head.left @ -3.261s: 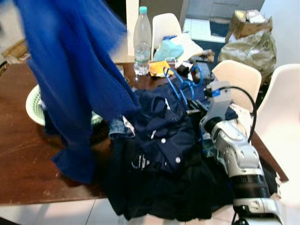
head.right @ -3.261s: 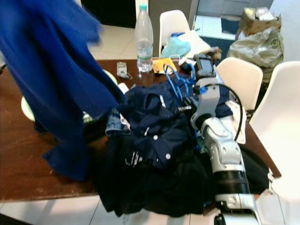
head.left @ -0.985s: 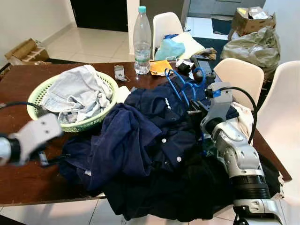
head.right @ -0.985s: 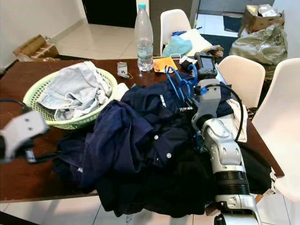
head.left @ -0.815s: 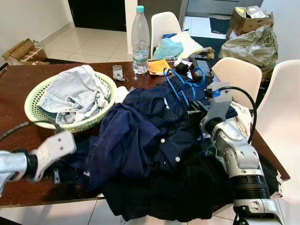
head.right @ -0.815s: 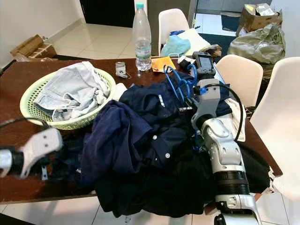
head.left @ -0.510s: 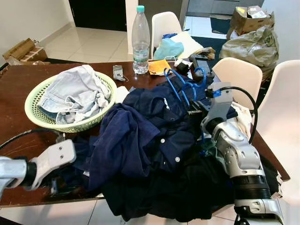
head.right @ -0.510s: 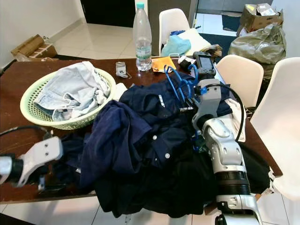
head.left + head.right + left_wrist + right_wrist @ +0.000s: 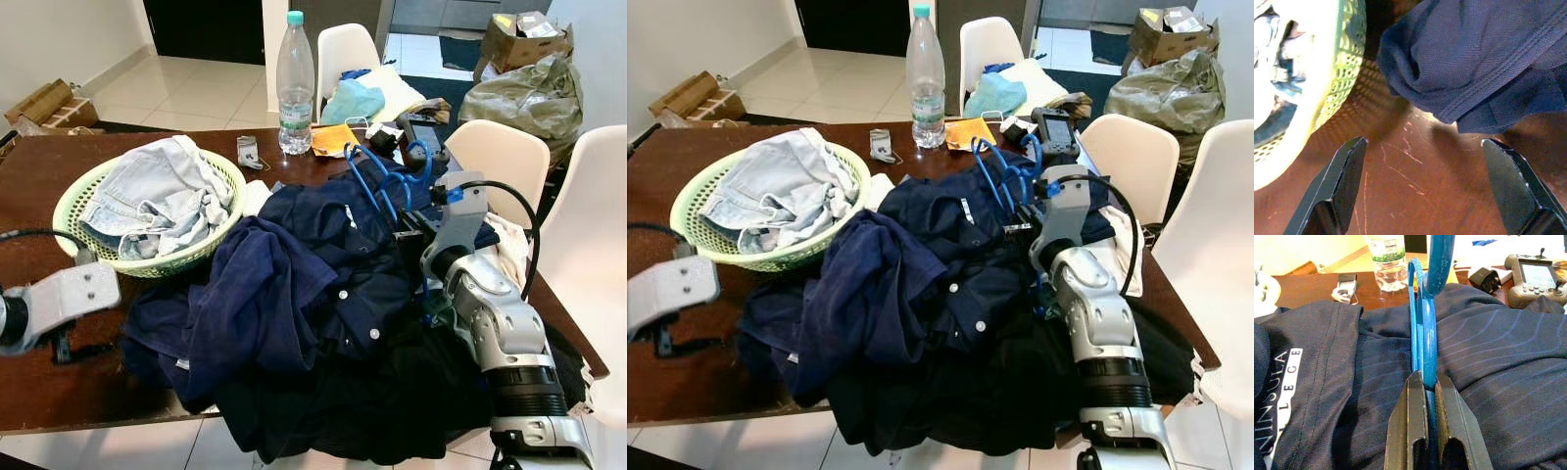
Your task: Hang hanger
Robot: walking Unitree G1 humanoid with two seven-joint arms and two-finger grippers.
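A blue hanger stands up out of a pile of dark navy clothes (image 9: 313, 304) on the brown table (image 9: 39, 392). My right gripper (image 9: 401, 232) lies on the pile and is shut on the lower bar of the blue hanger (image 9: 1426, 338), its fingers (image 9: 1409, 426) pinching it. My left gripper (image 9: 78, 350) hovers low over the table's front left, open and holding nothing. In the left wrist view, the left gripper (image 9: 1423, 143) sits between the green basket (image 9: 1337, 73) and a fold of navy cloth (image 9: 1474, 63).
A green basket (image 9: 67, 205) of pale jeans sits at the left. A water bottle (image 9: 294, 83), a controller (image 9: 423, 137) and small items stand at the table's far side. White chairs (image 9: 496, 157) line the right and far edges.
The blue garment that hung from my left side 3.3 s ago now lies on the pile. My left gripper has let go, dropped to the table and drifted left. The right arm stays put.
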